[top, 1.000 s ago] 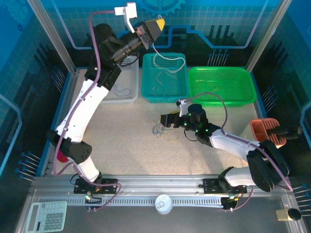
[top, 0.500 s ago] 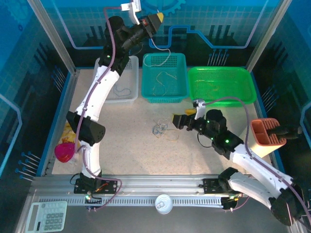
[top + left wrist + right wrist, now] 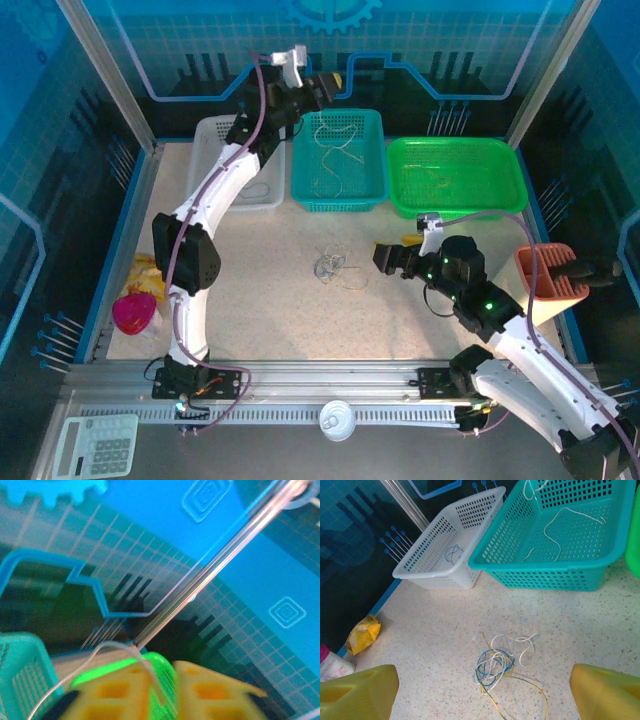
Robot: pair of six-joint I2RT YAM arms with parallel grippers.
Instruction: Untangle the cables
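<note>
The cables [image 3: 497, 665] lie in a small tangle of blue, white and yellowish strands on the speckled table [image 3: 260, 290]. My right gripper [image 3: 482, 690] stands open, wide, just short of the tangle [image 3: 330, 267]. It hovers to the tangle's right [image 3: 385, 258]. My left gripper [image 3: 328, 85] is raised at the back above the teal basket [image 3: 338, 200]. Its yellow fingers [image 3: 120, 690] stand slightly apart, and a thin white cable [image 3: 100, 650] runs down into the gap [image 3: 167, 672] along the left finger. More white cables [image 3: 570, 520] lie in the teal basket.
A white basket [image 3: 225, 200] at the back left holds a blue cable [image 3: 452, 553]. A green basket [image 3: 455, 210] stands to the right of the teal one. An orange holder [image 3: 548, 275] is at the right edge. A yellow bag [image 3: 364, 632] and a pink object [image 3: 132, 312] lie at the left.
My left gripper has come down toward the teal basket and its fingers have parted. My right gripper has drawn back to the right, away from the tangle.
</note>
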